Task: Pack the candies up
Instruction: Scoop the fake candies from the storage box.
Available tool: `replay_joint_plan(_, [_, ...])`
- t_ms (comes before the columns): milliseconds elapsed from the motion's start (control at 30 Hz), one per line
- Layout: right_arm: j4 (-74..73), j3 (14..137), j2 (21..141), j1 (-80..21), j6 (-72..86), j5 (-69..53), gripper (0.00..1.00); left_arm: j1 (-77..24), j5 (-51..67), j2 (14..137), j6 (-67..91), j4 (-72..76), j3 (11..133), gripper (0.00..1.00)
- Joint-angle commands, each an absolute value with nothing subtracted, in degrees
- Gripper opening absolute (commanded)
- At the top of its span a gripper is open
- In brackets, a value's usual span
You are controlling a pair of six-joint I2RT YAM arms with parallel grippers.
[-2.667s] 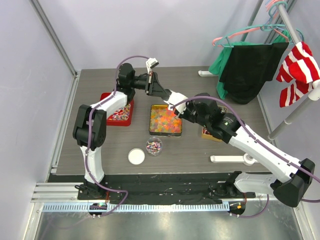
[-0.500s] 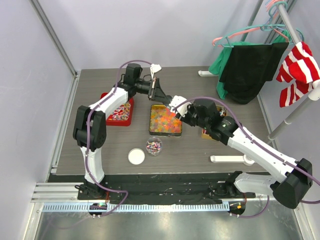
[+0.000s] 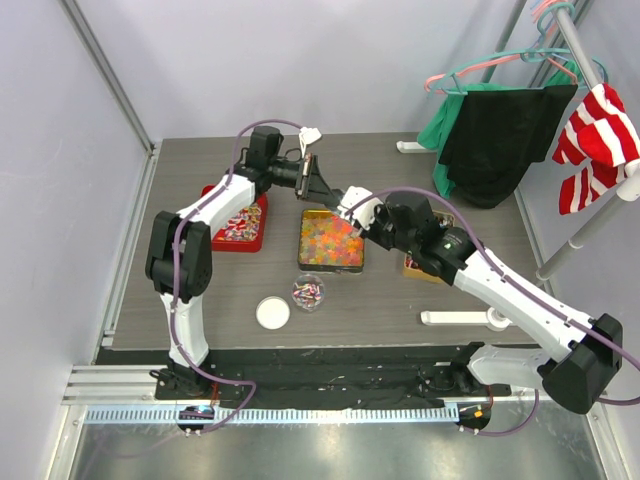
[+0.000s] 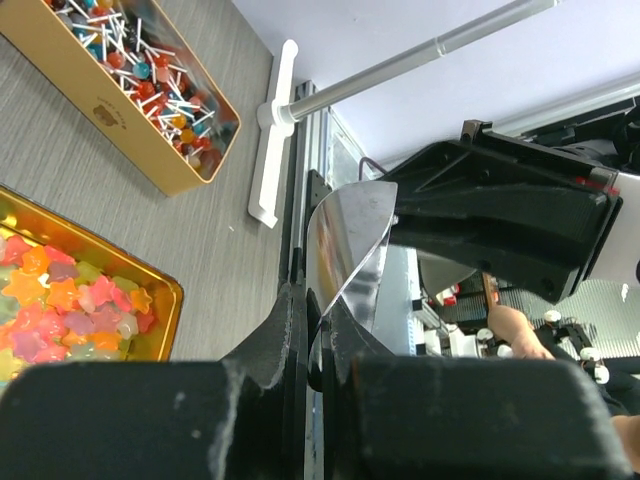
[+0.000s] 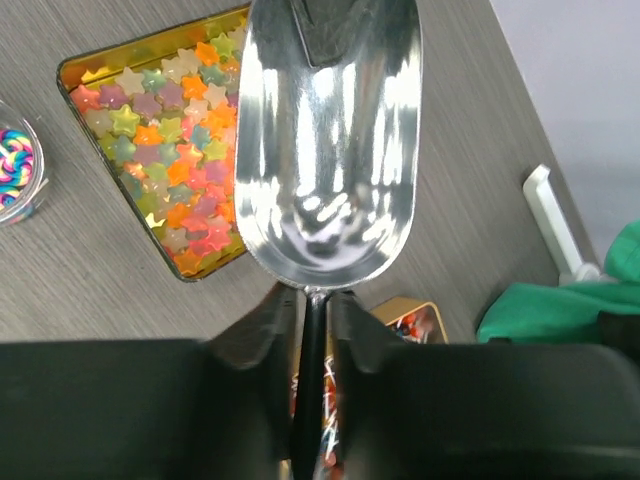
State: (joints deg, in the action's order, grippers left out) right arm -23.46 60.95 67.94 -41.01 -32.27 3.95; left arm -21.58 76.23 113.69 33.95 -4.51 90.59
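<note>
Low in the top view, a white lid (image 3: 272, 313) lies on the grey table (image 3: 220, 293). Just right of it is a small clear tub (image 3: 296, 291) with swirly multicoloured sweets inside. Above the tub, at the centre of the frame, an open gold tray (image 3: 330, 268) is packed with the candies (image 3: 328, 243), which are star-shaped in orange, red, green and yellow. To its left a red tray (image 3: 235, 248) holds wrapped sweets. To its right a gold tin (image 4: 100, 128) full of lollipops (image 4: 140, 75) is largely covered by the right arm in the top view. Over the far edge of the star tray, both arms meet at an empty metal scoop (image 5: 330, 140). The left gripper (image 4: 312, 305) is clenched on the thin rim of the bowl. The right gripper (image 5: 312, 300) has a finger close on either side of the black handle, but whether they press it cannot be told. A white rack foot (image 3: 465, 318) lies at the lower right. Green, black and red-striped clothes (image 3: 505, 130) hang at the upper right.
</note>
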Motion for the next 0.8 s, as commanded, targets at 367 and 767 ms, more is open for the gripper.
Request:
replay_joint_plan(367, [-18.81, 62.75, 67.76, -41.31, -31.90, 1.84, 0.01, -20.57, 70.67, 114.96, 20.15, -20.19, 96.94, 0.84])
replay_joint_plan(767, [-21.70, 59.41, 65.48, -41.31, -36.12, 7.65, 0.01, -14.85, 37.22, 117.51, 4.58, -34.89, 102.40, 1.00])
